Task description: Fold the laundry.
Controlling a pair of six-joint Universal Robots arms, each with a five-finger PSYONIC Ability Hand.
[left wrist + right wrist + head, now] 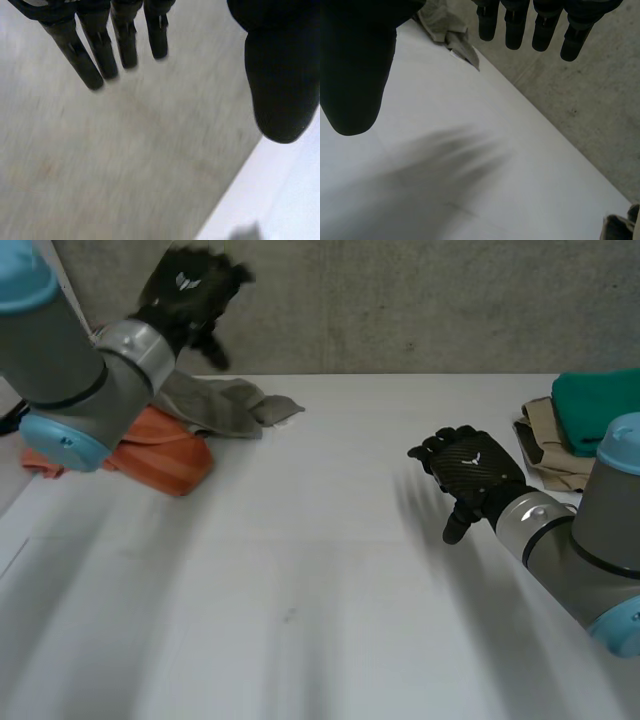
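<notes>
Laundry [218,405] flanks the table [330,580] by a concrete wall [420,300]; left hand [190,285] and right hand [472,470] spread empty.

At the far left of the desk [300,570], a rumpled cloth [215,405] was laid behind and against a bundled cloth [165,455], which was partly hidden by the left arm [70,370]. At the far right, a folded cloth [590,410] was stacked on a flat garment [545,445]. The left hand [190,285] was held above the left pile, before the wall [400,300]. The right hand [470,470] was held over the desk, near the right stack, on its left.
</notes>
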